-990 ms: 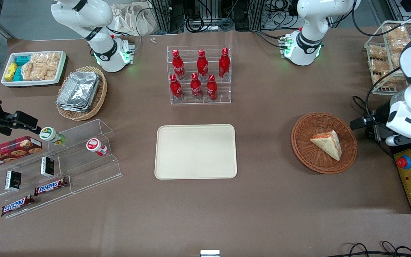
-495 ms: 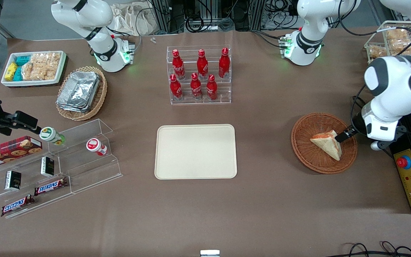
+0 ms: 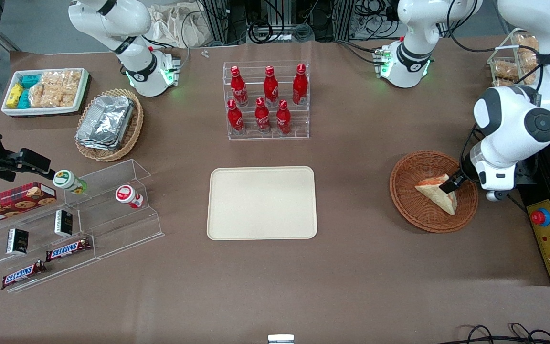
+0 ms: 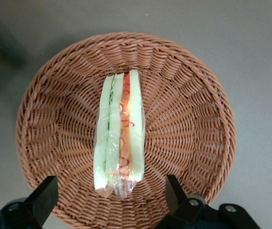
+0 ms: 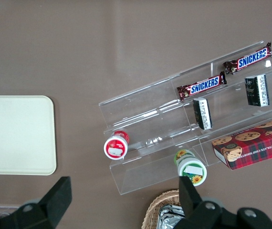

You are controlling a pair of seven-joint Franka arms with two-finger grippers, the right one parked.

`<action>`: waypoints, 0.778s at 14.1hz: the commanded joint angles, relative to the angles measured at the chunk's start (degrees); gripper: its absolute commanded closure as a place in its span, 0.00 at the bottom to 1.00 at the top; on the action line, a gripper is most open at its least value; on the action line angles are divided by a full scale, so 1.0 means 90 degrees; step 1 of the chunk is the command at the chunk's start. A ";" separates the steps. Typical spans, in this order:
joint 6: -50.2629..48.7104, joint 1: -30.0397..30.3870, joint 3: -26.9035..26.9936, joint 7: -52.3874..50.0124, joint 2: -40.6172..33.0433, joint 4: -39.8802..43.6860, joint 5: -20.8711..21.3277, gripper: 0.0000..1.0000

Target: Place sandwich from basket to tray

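One sandwich (image 4: 119, 138) lying in basket (image 3: 401, 191), toward working arm's end | tray (image 3: 261, 202) bare, well apart | step: approach before grasp | gripper (image 4: 111, 200) above sandwich, fingers (image 4: 44, 195) spread wide either side, nothing held | next: lower straight, straddle the wedge, close gently on bread faces, avoid wicker rim

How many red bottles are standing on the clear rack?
6. Three red bottles stand on the rack's upper step, and three on its lower step, nearer the front camera. None seems hidden.
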 commanded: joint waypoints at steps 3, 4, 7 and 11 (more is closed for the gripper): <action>0.0417 -0.0031 -0.0031 -0.0370 0.0290 -0.0119 -0.0009 0.00; 0.0465 -0.0031 -0.0031 -0.0370 0.0387 -0.0119 -0.0009 0.00; 0.0671 -0.0031 -0.0021 -0.0380 0.0670 -0.0188 -0.0009 0.00; 0.0749 -0.0040 -0.0040 -0.0429 0.0915 -0.0090 -0.0019 0.06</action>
